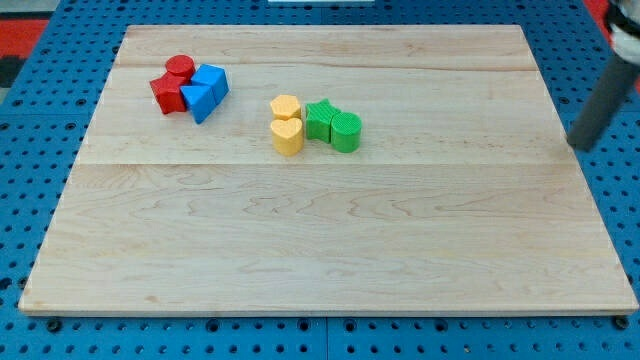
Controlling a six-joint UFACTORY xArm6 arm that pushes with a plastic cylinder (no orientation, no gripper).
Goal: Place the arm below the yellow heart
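far right, my tip (577, 146) moves at the edge of the pale grained wood (330, 260), well apart from yellow heart (288, 136); no claw.

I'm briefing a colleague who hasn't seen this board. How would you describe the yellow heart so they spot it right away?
On the wooden board, look at the yellow and green cluster just above the middle. Two yellow blocks sit on that cluster's left side, one behind the other. The yellow heart is the one nearer the view's bottom, notched on top, unlike the yellow block above it; my tip is far off at the view's right edge.

My tip (577, 146) is moving just above mid-height at the view's right edge, the rod slanting up-right.
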